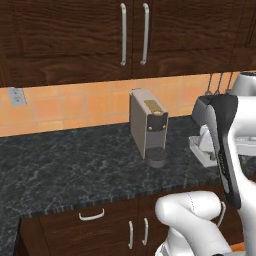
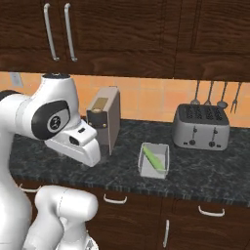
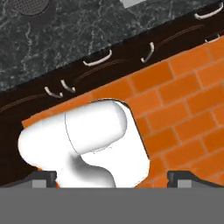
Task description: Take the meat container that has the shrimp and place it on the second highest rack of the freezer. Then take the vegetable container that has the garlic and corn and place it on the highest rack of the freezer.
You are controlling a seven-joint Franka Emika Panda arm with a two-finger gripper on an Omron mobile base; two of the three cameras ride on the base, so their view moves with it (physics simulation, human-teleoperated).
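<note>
Container [image 2: 155, 159], white with a green vegetable inside, sits on the dark counter [image 2: 205, 171] between coffee machine [image 2: 105, 119] and toaster [image 2: 201, 127]. Gripper [image 3: 116, 178] faces the orange brick floor [image 3: 183, 109], fingertips spread wide, grasping nothing.

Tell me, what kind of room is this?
A kitchen, most likely. A toaster and a coffee machine stand on a dark stone counter, with wooden cabinets above.

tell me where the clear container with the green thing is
In the right base view the container sits on the dark counter, between the coffee machine and the toaster, near the front edge.
</note>
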